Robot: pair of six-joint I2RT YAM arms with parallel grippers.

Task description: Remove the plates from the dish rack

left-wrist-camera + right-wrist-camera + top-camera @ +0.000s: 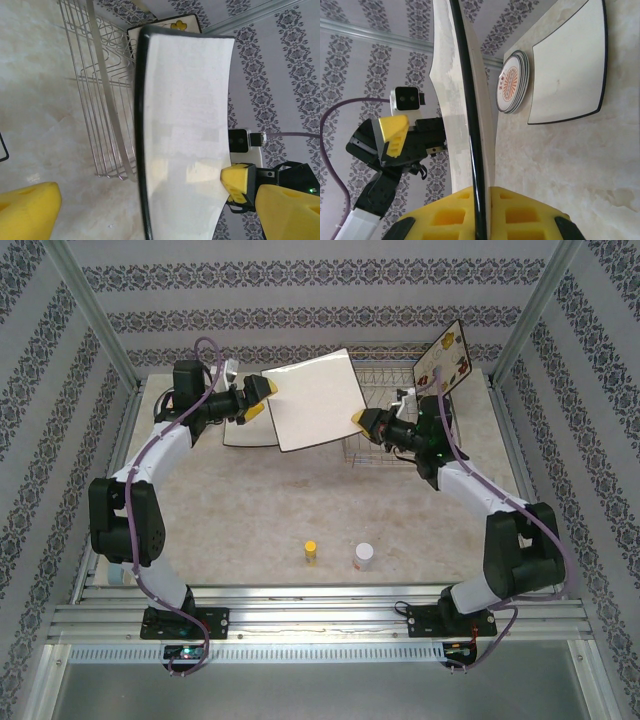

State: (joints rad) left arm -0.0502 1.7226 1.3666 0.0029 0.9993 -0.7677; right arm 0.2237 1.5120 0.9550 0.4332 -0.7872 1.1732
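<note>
Silver wire forms the dish rack (388, 377), the largest thing on the pale marble-look table (250, 510), standing at the back of the tabletop, just right of centre. In front of its left end a square cream plate (312, 400) hangs in the air between the two arms. It shows a plain, pale underside, a thin dark rim and gently curved sides. A flowered plate (446, 358), also square, shows a yellow bloom and coloured swirls on cream. It leans upright at what seems to be the rack's far right end, though its foot is hard to make out. A second square plate (565, 70) lies flat on the table to the left of the rack, plain side up with a dark edge. Just beside it sits a small stack of round plates (512, 82), white with orange-red patterned centres and dark rims. Near the front edge stand a yellow bottle (311, 551) and a white-capped jar (363, 556), with any print on them too small to read.

The right gripper (360, 420) has its yellow pads pressed together on the airborne plate's right edge, one pad on each face. The left gripper (260, 400) is spread wide at the plate's left edge, and both its pads stand clear of the plate.
</note>
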